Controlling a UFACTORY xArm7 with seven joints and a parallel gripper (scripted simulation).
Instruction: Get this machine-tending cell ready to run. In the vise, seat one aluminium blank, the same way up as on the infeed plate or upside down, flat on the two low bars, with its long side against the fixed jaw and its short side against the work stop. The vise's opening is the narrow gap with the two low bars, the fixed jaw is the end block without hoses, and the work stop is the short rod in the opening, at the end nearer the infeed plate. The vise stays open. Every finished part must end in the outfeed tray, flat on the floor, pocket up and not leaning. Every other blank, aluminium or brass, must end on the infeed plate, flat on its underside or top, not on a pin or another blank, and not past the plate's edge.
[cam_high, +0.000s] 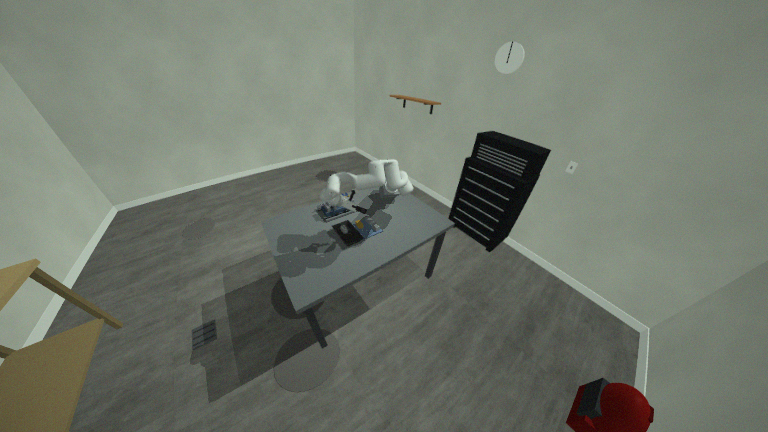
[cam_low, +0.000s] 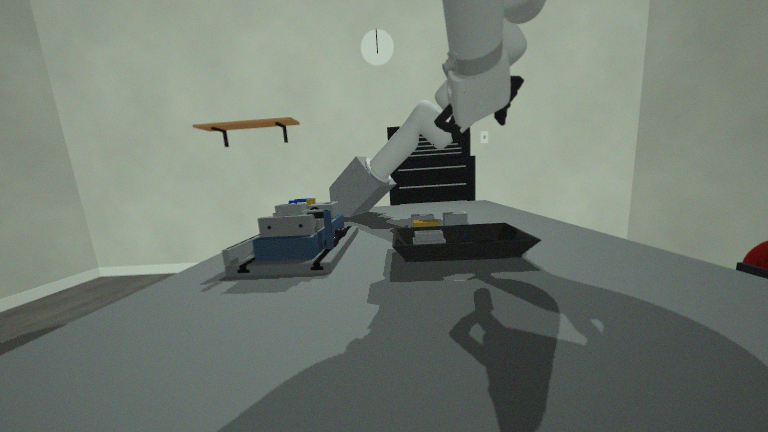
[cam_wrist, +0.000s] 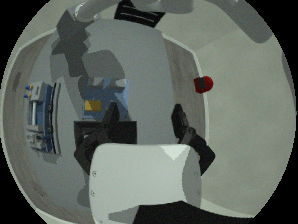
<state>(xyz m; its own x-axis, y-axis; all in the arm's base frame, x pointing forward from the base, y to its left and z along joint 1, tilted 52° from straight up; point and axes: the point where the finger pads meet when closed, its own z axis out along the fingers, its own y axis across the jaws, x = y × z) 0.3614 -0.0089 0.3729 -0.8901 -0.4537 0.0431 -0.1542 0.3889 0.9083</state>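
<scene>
My gripper (cam_low: 477, 111) is open and empty, high above the table over the tray's far side; its black fingers also show in the wrist view (cam_wrist: 149, 128). The blue vise (cam_low: 292, 239) with grey jaws stands at the left on its base plate (cam_high: 334, 211); what lies in its opening is hidden. The black outfeed tray (cam_low: 465, 241) holds a grey part (cam_low: 428, 236) at its left end. Behind the tray, on the infeed plate (cam_high: 371, 226), sit a brass blank (cam_low: 425, 221) and two aluminium blanks (cam_low: 455, 217). The wrist view shows the plate (cam_wrist: 101, 95) with the brass blank (cam_wrist: 93, 106).
The arm's base and lower link (cam_low: 370, 177) rise behind the vise and the tray. A black tool cabinet (cam_high: 498, 188) stands off the table's far corner. A red object (cam_high: 611, 407) lies on the floor.
</scene>
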